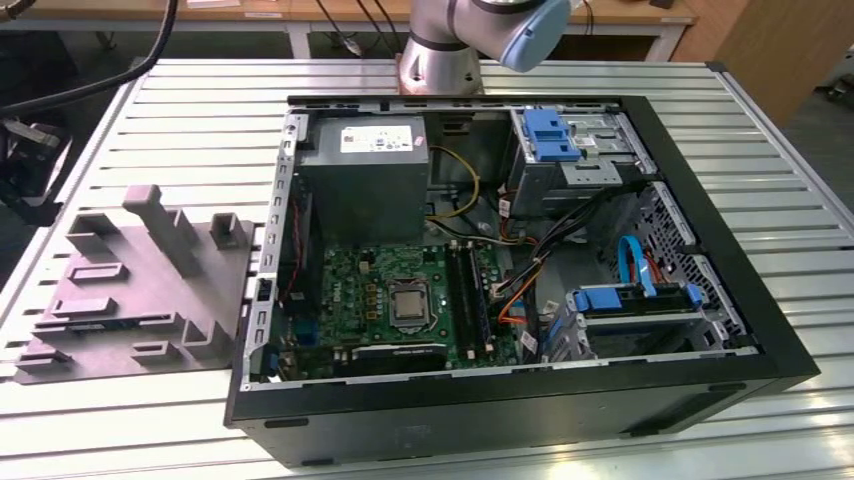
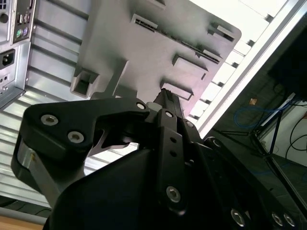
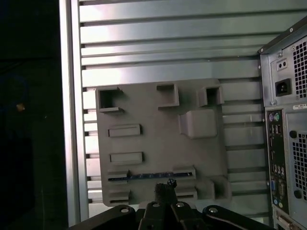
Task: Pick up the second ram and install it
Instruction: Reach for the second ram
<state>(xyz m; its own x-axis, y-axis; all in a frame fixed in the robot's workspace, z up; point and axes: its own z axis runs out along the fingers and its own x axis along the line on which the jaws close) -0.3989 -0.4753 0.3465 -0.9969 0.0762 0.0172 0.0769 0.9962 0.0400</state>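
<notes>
Pickup is not yet done: the long dark blue-green memory stick point(image 3: 144, 176) sits in a slot of the grey moulded tray point(image 3: 158, 143) near the bench's edge. The black claw point(image 3: 165, 188) hovers above it, clenched and empty.

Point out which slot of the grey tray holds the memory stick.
The long narrow groove nearest the claw: the second ram lies in it as a dark blue strip. The shorter slots on the grey tray show plain grey.

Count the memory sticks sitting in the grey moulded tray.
1: a long dark blue-green memory stick sits in a long slot of the grey moulded tray. Others could be hidden.
</notes>
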